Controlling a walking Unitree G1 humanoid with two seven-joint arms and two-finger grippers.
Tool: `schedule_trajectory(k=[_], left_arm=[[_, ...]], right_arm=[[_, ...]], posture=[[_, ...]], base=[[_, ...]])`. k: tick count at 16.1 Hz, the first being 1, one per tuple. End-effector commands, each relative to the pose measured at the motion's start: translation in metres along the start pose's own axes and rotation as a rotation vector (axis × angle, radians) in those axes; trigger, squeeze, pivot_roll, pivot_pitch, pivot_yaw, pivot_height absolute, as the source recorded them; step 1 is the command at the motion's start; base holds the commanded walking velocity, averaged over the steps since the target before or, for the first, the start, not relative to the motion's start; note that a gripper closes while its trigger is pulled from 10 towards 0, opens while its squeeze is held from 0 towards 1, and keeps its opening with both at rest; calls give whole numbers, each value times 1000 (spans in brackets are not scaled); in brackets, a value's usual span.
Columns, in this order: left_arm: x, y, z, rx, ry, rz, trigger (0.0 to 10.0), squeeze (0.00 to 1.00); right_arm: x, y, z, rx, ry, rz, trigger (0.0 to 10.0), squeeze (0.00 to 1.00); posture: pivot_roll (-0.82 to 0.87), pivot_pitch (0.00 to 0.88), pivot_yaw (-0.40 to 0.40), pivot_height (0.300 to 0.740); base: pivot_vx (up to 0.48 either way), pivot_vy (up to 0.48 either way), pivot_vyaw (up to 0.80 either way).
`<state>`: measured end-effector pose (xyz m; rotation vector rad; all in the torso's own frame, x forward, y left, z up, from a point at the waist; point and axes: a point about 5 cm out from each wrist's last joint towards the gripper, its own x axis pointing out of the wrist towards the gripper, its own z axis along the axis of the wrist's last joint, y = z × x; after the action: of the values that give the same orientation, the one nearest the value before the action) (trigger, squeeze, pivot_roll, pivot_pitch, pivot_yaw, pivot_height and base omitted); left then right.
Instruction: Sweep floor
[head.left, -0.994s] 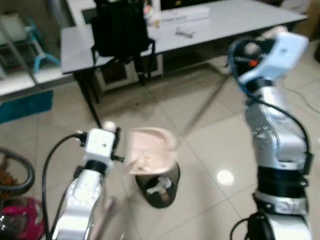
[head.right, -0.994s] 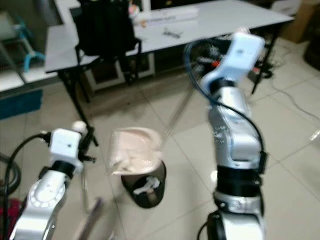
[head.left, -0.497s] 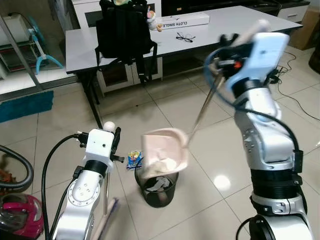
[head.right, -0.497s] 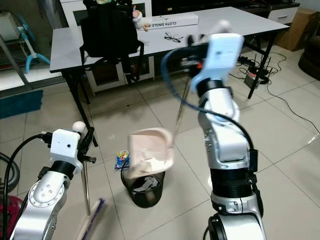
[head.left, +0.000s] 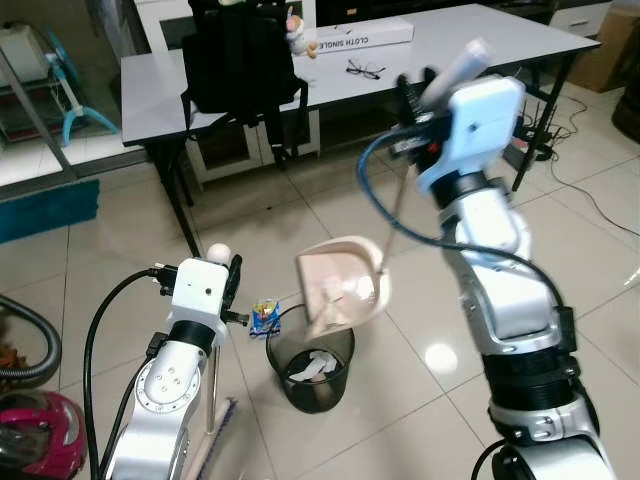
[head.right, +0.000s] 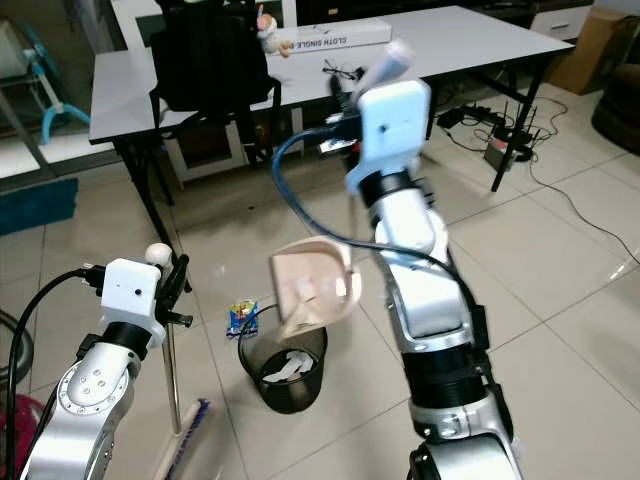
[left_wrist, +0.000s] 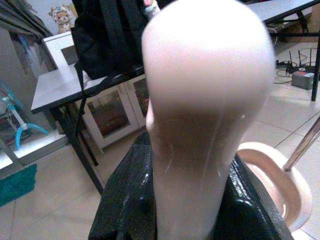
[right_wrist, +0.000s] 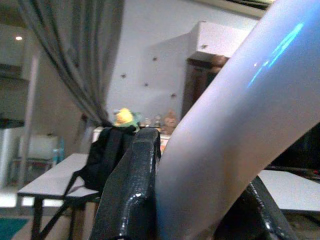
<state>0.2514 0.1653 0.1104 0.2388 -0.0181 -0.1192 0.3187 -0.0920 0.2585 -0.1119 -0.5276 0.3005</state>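
Your right gripper (head.left: 432, 88), clamped on the dustpan (head.left: 343, 290) handle, has tipped it steeper over the bin (head.left: 311, 366), so emptying looks nearly done, while your left gripper (head.left: 222, 283) grips the broom (head.left: 212, 400).

Both arms: silver jointed segments, black elbow bands, white box-shaped wrist housings. Left arm (head.left: 165, 385) carries black cable; right arm (head.left: 500, 290) blue cable.
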Motion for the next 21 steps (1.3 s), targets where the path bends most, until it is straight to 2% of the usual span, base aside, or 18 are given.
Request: schedule_trajectory(k=[1,2,4,6,8,9,10,12,14,15,16,17,19,21], left_arm=[[0,3,7,26,-27,10,10000,0],[0,3,7,25,-26,10,10000,0],[0,3,6,26,-25,8,10000,0],[0,4,6,27,-25,8,10000,0],[0,4,6,28,-24,9,10000,0],[-1,4,6,28,-24,8,10000,0],[-1,4,6,27,-24,5,10000,0],[0,2,5,24,-15,-10,10000,0],[0,-1,2,18,1,-56,10000,0],[0,-3,1,15,6,-84,10000,0],[0,-7,-1,14,16,-144,10000,0],[-1,-9,-1,8,20,-170,10000,0],[-2,-20,-5,-4,48,-332,10000,0],[0,-22,-5,13,49,-380,10000,0]], right_arm=[[2,9,11,-43,-77,49,10000,0],[1,15,13,-62,-97,80,10000,0],[-8,48,20,-163,-203,267,10000,0],[-15,60,19,-180,-233,338,10000,0],[-20,68,19,-154,-243,375,10000,0],[-21,70,19,-165,-247,387,10000,0],[-20,69,18,-219,-252,375,10000,0],[-11,43,16,-357,-206,175,10000,0],[-9,0,4,-423,-38,-19,10000,0],[-12,-14,0,-412,17,-95,10000,0],[-22,-38,-7,-367,108,-244,10000,0],[-27,-46,-10,-374,130,-286,10000,0],[-47,-68,-24,-466,236,-377,10000,0],[-56,-73,-34,-463,307,-402,10000,0]], posture=[[-53,0,61,740],[-54,0,61,740],[-54,0,62,740],[-49,0,61,740],[-49,0,62,740],[-49,0,62,740],[-49,0,63,740],[-50,0,62,740],[-54,0,65,740],[-58,0,67,740],[-59,0,68,740],[-62,0,70,740],[-66,0,72,740],[-72,0,76,740]], base=[[0,0,0],[0,0,0],[0,0,0],[0,0,0],[0,0,0],[0,0,0],[0,0,0],[0,0,0],[0,0,0],[0,0,0],[0,0,-800],[0,0,-800],[0,0,-800],[0,0,-800]])
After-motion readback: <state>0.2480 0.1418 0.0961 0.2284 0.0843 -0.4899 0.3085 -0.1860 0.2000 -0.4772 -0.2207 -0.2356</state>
